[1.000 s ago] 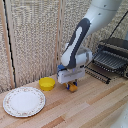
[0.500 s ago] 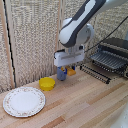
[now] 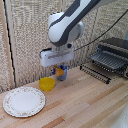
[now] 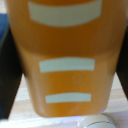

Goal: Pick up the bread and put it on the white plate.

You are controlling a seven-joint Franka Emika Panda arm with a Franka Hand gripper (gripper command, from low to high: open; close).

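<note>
Loaf, a small oblong orange-brown block (image 3: 60, 72), hangs clamped in the white boxy hand with dark-blue fingers (image 3: 60, 74) in the exterior view, lifted above the pale wooden bench (image 3: 85, 102) just beside the round yellow bowl (image 3: 47, 83). The large round white dish with speckled rim (image 3: 23, 101) lies well apart toward the exterior view's left. A fast swing could shake the block loose, or a low path clip the bowl

In the wrist view the orange block with pale stripes (image 4: 67, 55) fills the frame between dark fingers (image 4: 10, 75), so the grip looks firm, though a slanted hold could slip on release
</note>
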